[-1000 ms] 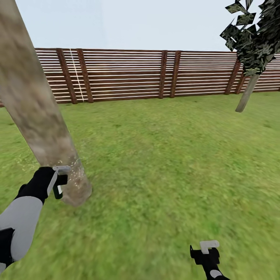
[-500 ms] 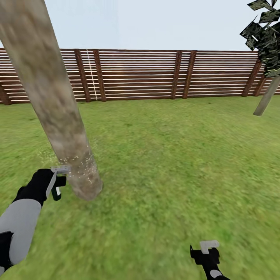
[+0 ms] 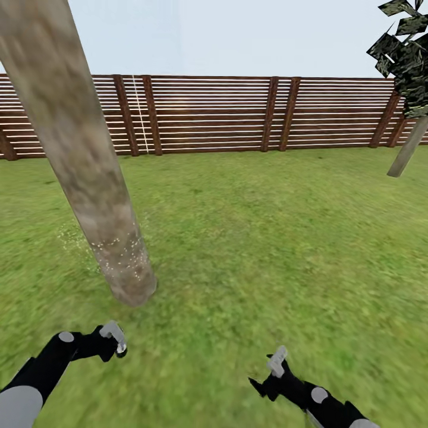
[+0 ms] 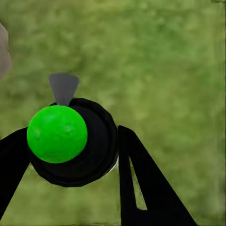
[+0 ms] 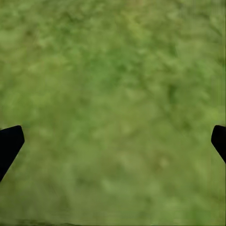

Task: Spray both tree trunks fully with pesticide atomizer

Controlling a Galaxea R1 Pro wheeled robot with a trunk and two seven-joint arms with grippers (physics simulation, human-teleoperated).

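Observation:
A thick mottled grey-brown tree trunk (image 3: 89,172) leans across the left of the head view and meets the grass floor (image 3: 249,238) at its base. White speckles dot its lower part. My left gripper (image 3: 113,340) hangs low, in front of the trunk's base and apart from it. In the left wrist view, the left gripper (image 4: 70,132) is shut on the pesticide atomizer (image 4: 80,150), a black round body with a bright green ball and a grey nozzle. My right gripper (image 3: 274,364) is low at the right; its wrist view shows the right gripper (image 5: 116,136) open over bare grass.
A brown slatted wooden fence (image 3: 226,113) runs across the back of the lawn. A thin-trunked tree with dark leaves (image 3: 407,151) stands at the far right by the fence. Open grass lies between the trunk and that tree.
The view first shifted, so the camera turned. Since then my left gripper has dropped from beside the trunk's lower part to low in front of it. The right arm has swung left and turned.

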